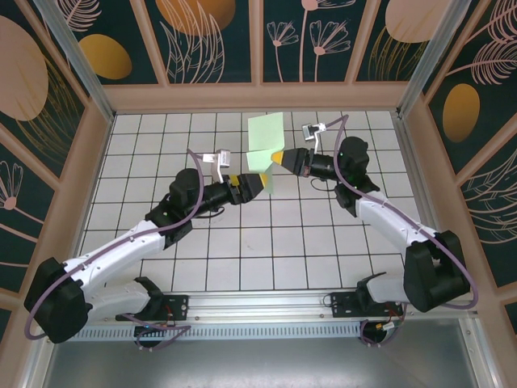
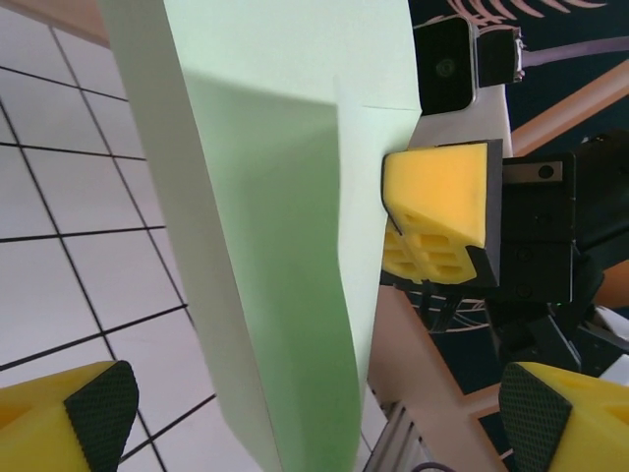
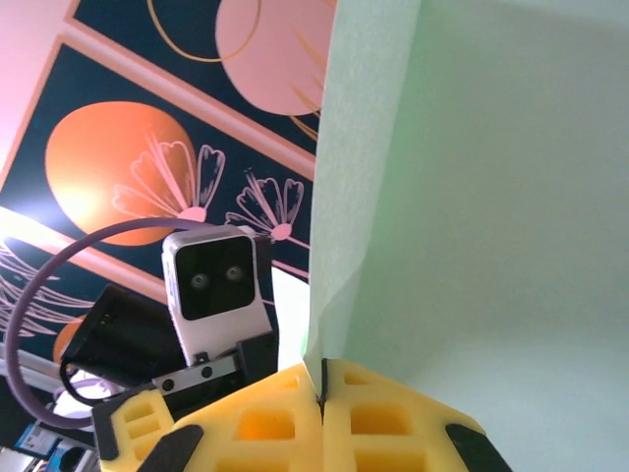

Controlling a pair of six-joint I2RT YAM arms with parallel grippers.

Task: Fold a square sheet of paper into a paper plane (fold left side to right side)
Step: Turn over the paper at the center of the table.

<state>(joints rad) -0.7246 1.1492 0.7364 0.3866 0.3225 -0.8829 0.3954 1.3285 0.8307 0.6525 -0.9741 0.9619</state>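
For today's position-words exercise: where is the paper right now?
In the top view, the paper stands lifted over the far centre of the table, pinched by the right gripper on its right, the open left gripper close on its near left.

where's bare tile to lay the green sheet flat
Widest bare tiles: near centre, bordered by the left arm, the right arm and the base rail. Also the far-left corner by the wooden wall. Crowded far centre, where the open left gripper and the right gripper, shut on the square sheet of paper, meet.
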